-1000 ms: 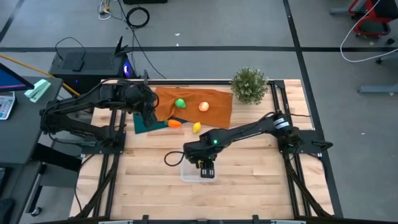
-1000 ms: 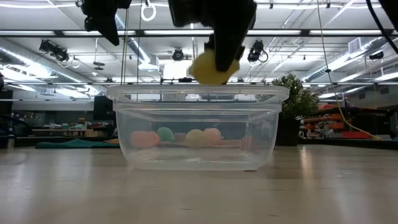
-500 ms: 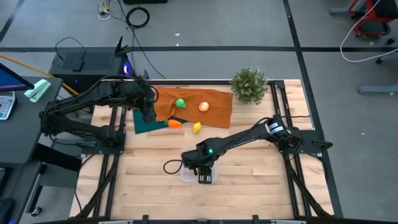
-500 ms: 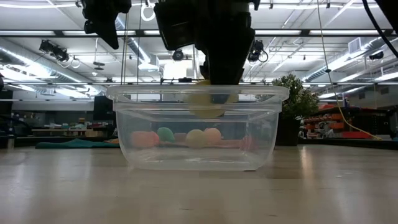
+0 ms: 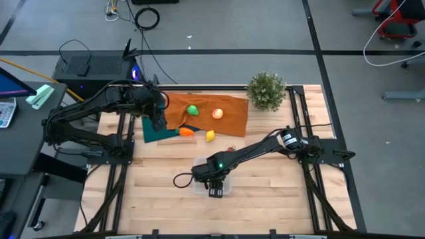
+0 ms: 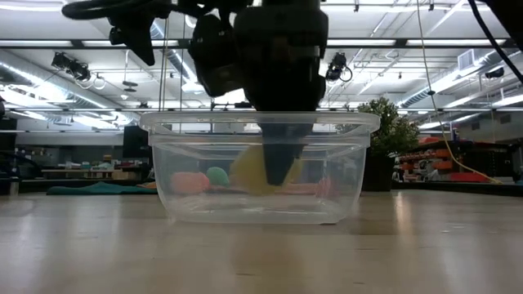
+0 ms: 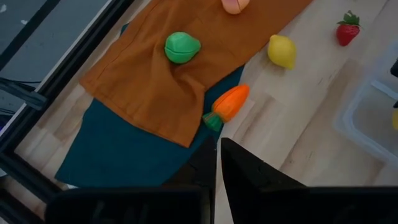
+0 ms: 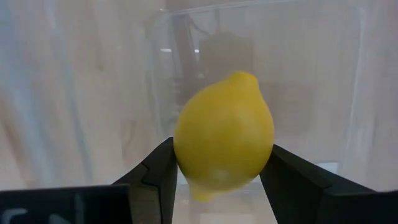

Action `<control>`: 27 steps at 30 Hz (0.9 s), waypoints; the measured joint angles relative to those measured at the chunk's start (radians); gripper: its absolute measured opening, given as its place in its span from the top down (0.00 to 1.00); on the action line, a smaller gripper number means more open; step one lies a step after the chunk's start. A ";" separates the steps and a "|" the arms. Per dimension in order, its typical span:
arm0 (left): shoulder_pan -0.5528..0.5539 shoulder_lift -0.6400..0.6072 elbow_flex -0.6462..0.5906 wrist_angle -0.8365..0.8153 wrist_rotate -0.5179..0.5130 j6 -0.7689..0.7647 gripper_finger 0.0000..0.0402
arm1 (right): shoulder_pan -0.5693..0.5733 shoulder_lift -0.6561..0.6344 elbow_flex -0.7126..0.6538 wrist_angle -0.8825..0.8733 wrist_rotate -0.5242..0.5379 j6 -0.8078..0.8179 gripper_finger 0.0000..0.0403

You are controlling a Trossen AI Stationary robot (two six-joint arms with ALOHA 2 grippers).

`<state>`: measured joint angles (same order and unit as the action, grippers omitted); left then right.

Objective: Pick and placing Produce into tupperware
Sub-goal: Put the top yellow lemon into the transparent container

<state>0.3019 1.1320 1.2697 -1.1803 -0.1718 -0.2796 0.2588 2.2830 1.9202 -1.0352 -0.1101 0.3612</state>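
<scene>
The right tool [image 6: 276, 167] was down inside the tupperware [image 6: 204, 175], clenched on a lemon [image 8: 224, 134] — its two fingers [image 8: 155, 174] pressed against either side of the fruit. From table height the lemon showed only as a yellow blur behind the clear wall, half covered by the dark tool. From above, the right arm lay over most of the container [image 5: 199, 184], so little more than a pale corner of it could be made out near the front of the wooden surface [image 5: 279, 192].

The left tool [image 5: 158, 123] hung over the edge of the teal cloth [image 7: 118, 155] at the back left; its fingers were closed, and only their dark tips cut into its own camera's picture.

The rest of the produce lay apart from the container. The green round one [image 7: 182, 47] and the apple [image 5: 217, 113] sat on the orange cloth [image 7: 149, 93] — the apple cut off in the left wrist view. The carrot [image 7: 227, 104] lay just off the orange cloth's edge, with the second lemon [image 7: 282, 51] and the strawberry [image 7: 348, 28] on bare wood. A potted plant [image 5: 266, 91] stood at the back right.
</scene>
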 joint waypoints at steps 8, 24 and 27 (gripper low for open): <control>-0.002 0.000 0.000 -0.002 0.000 -0.004 0.90 | -0.002 0.007 -0.001 0.002 0.018 0.004 0.61; -0.002 0.000 0.000 -0.002 0.000 -0.006 0.89 | 0.006 0.007 -0.001 -0.018 0.000 0.027 0.55; -0.002 0.000 0.000 -0.002 0.000 -0.008 0.90 | 0.006 0.007 -0.001 -0.021 0.001 0.029 0.53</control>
<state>0.3000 1.1316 1.2697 -1.1824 -0.1715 -0.2874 0.2646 2.2902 1.9190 -1.0557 -0.1089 0.3905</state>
